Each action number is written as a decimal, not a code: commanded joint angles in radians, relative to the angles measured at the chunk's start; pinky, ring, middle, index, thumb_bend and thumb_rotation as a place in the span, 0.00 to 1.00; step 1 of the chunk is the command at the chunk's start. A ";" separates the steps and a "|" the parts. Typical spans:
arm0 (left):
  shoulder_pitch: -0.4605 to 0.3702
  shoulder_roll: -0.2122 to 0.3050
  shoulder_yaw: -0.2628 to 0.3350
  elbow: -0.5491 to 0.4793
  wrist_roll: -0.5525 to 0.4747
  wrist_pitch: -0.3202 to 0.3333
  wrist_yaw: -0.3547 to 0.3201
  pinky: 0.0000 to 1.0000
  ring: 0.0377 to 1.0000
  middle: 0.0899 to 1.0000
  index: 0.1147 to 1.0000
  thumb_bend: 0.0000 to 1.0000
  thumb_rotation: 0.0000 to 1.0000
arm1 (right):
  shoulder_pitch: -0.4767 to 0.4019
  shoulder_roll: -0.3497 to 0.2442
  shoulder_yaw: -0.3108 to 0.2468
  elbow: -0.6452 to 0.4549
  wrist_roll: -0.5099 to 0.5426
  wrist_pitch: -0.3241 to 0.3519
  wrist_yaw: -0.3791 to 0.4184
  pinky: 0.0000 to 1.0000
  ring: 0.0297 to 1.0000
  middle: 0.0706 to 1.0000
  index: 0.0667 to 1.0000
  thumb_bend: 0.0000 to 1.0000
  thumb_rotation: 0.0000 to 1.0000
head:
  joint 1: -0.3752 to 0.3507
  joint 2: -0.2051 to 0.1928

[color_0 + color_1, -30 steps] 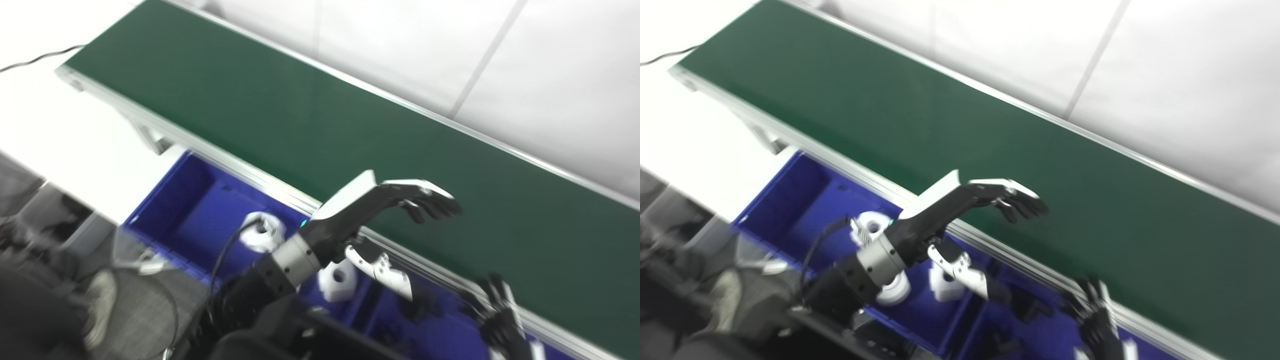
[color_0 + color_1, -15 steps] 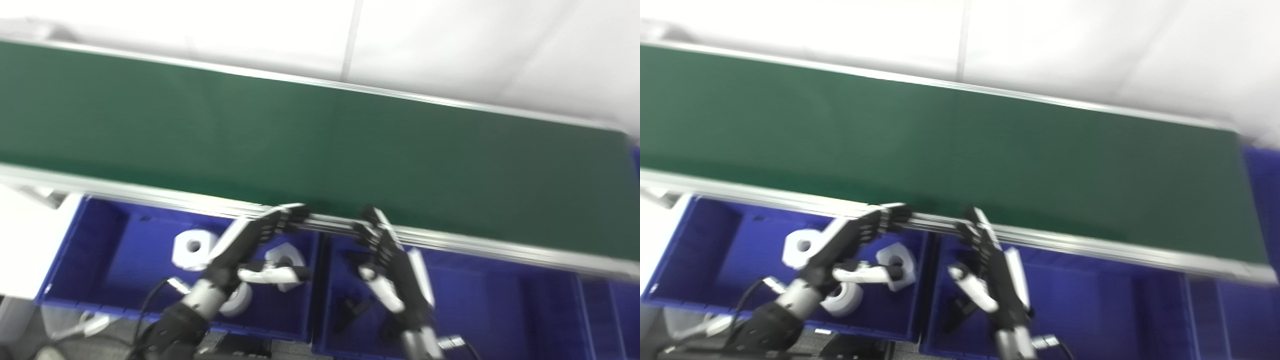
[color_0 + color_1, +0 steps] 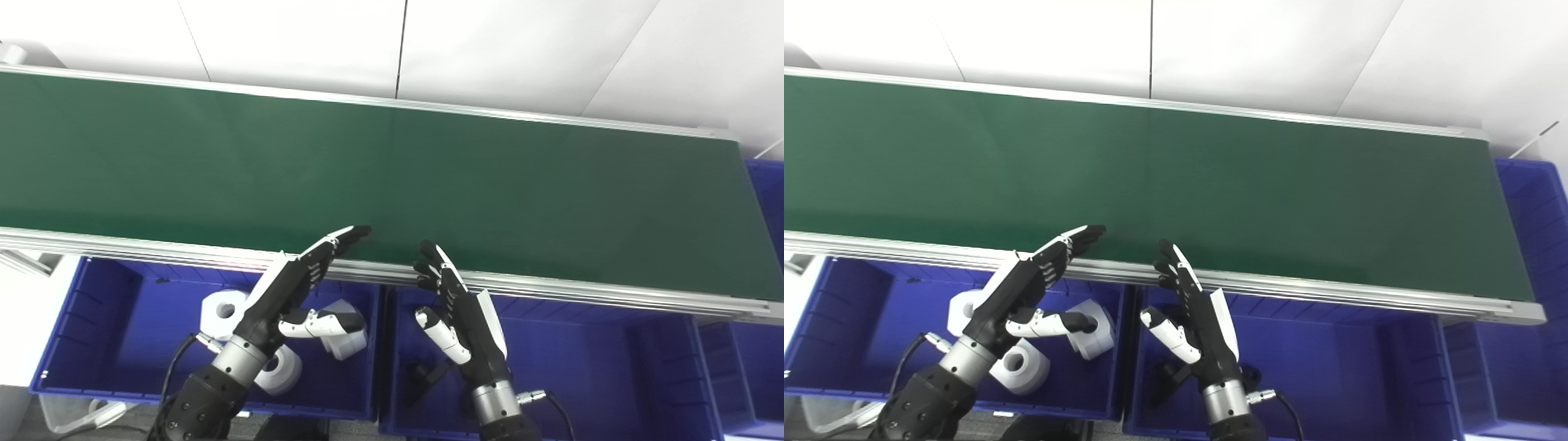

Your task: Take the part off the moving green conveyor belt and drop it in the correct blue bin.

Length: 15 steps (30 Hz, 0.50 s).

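Now left robot hand (image 3: pixel 288 294) flat, fingers spread, right robot hand (image 3: pixel 462 318) likewise, both empty above bins (image 3: pixel 92 343).

Belt (image 3: pixel 429 165) bare along whole visible length, free passage above it. Rail (image 3: pixel 551 293) at near edge stands between belt and bins. Left bin (image 3: pixel 122 306): three white parts (image 3: pixel 223 309) crowd 3 o'clock half; 9 o'clock half free. Middle bin (image 3: pixel 582 355): dark part (image 3: pixel 422 376) at 8 o'clock, rest open.

A factory-style sorting station or robotics test lab: a long green conveyor belt (image 3: pixel 392 177) in aluminium rails runs before plain white wall panels (image 3: pixel 294 43), with blue plastic parts bins (image 3: pixel 92 343) lined along its near edge.
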 commanded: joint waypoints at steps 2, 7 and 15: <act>-0.015 -0.017 -0.015 -0.056 0.021 -0.060 0.016 0.91 0.92 0.89 0.83 0.78 0.55 | 0.006 0.012 0.012 -0.021 -0.002 -0.087 -0.025 0.83 0.86 0.93 0.93 0.85 0.88 | 0.002 -0.012; -0.025 -0.054 -0.016 -0.089 0.005 -0.135 0.041 0.92 0.94 0.93 0.86 0.77 0.57 | 0.028 0.022 0.012 -0.072 -0.044 -0.165 -0.083 0.80 0.85 0.92 0.93 0.84 0.93 | 0.007 -0.052; -0.014 -0.078 0.005 -0.165 -0.080 -0.172 0.074 0.96 0.96 0.94 0.86 0.81 0.61 | 0.061 0.051 0.009 -0.220 -0.219 -0.294 -0.201 0.82 0.90 0.94 0.95 0.83 0.98 | -0.021 -0.118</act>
